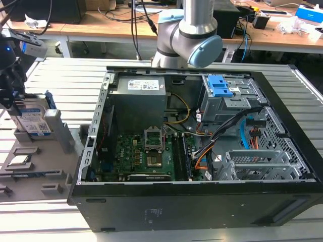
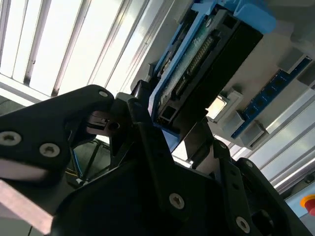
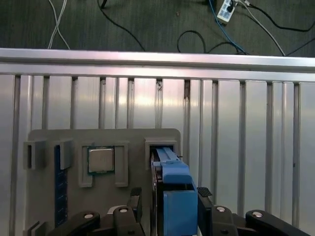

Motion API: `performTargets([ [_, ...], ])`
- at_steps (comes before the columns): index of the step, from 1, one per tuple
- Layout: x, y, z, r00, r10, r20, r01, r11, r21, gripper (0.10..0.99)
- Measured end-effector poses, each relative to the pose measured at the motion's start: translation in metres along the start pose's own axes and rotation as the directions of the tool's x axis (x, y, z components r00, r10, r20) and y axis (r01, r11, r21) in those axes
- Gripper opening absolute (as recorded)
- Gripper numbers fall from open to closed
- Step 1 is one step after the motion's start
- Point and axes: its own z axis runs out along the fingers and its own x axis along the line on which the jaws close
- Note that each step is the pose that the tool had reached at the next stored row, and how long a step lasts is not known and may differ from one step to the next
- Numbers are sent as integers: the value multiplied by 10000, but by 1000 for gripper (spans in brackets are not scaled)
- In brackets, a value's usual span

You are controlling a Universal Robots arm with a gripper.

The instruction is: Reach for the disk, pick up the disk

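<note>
The disk (image 1: 34,118) stands on edge in a slot of the grey holder plate (image 1: 30,176) at the exterior view's left, its white-and-blue label facing outward. My gripper (image 1: 19,98) hangs over its top. In the first wrist view the disk's blue edge frame (image 3: 173,194) runs between my two black fingers (image 3: 135,196), which stand open on both of its sides. In the second wrist view the disk (image 2: 206,49) shows its connector edge, with one finger (image 2: 140,120) beside the blue frame. The gripper (image 2: 172,132) is open around the disk.
A small square grey chip (image 3: 101,160) sits in a pocket of the holder plate (image 3: 98,137) beside the disk's slot. A blue strip (image 3: 60,184) lies further along. An open computer case (image 1: 202,126) fills the middle of the slatted table (image 1: 65,75), with the arm's base (image 1: 189,35) behind it.
</note>
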Motion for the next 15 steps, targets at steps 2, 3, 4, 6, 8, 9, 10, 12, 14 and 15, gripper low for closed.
performTargets([
  [2, -14, -1, 7, 10000, -19, -2, 19, 10000, -1, 541],
  [3, -19, -1, 11, 10000, -28, -2, 28, 10000, 0, 541],
  [4, -28, -1, 15, 10000, -45, -3, 45, 10000, 0, 541],
  [6, -40, 1, 20, 10000, -76, -4, 76, 10000, -1, 541],
  [8, -52, 8, 23, 9999, -106, -6, 106, 9999, -2, 541],
  [9, -51, 10, 24, 9999, -107, -6, 107, 9999, -2, 541],
  [10, -51, 10, 23, 9999, -108, -7, 108, 9999, -2, 541],
  [12, -52, 11, 25, 9999, -106, -5, 106, 9999, 0, 541],
  [14, -52, 12, 24, 9999, -107, -6, 107, 9999, -1, 541],
  [15, -52, 12, 24, 9999, -106, -6, 106, 9999, -1, 525],
])
